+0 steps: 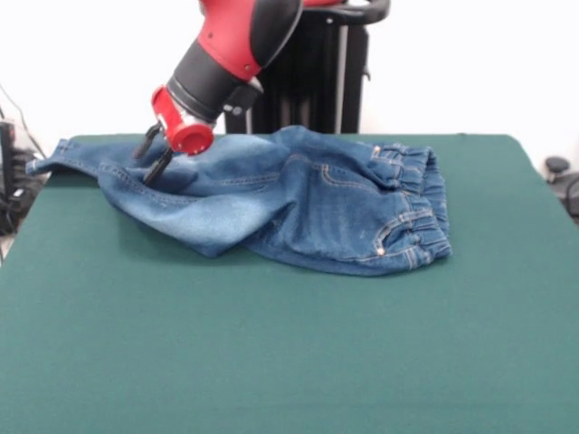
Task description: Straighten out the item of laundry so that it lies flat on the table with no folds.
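My tool (pixel 152 154), its fingers spread open, hovers just above the rumpled blue denim jeans' (pixel 298 203) leg on the dark green tabletop (pixel 289 362).

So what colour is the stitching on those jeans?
Orange-tan stitching on blue denim jeans, clearest in the front view.
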### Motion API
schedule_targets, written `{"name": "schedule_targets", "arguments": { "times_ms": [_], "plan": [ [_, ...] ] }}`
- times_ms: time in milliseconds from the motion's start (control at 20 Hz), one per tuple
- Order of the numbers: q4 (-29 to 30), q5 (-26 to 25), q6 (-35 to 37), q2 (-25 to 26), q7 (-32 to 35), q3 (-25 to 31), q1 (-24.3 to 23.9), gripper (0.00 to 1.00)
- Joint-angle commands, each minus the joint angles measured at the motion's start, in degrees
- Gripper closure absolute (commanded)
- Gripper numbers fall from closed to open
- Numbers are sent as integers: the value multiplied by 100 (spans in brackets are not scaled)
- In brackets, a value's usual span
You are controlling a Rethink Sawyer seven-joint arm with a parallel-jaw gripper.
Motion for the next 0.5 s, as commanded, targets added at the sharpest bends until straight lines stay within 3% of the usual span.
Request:
{"name": "schedule_targets", "arguments": {
  "times_ms": [50, 250, 500],
  "plan": [
    [429, 103, 352, -765, 656, 463, 80, 0],
    [501, -37, 569, -1238, 475, 474, 10, 0],
    [405, 60, 138, -1127, 587, 624, -106, 0]
  ]
}}
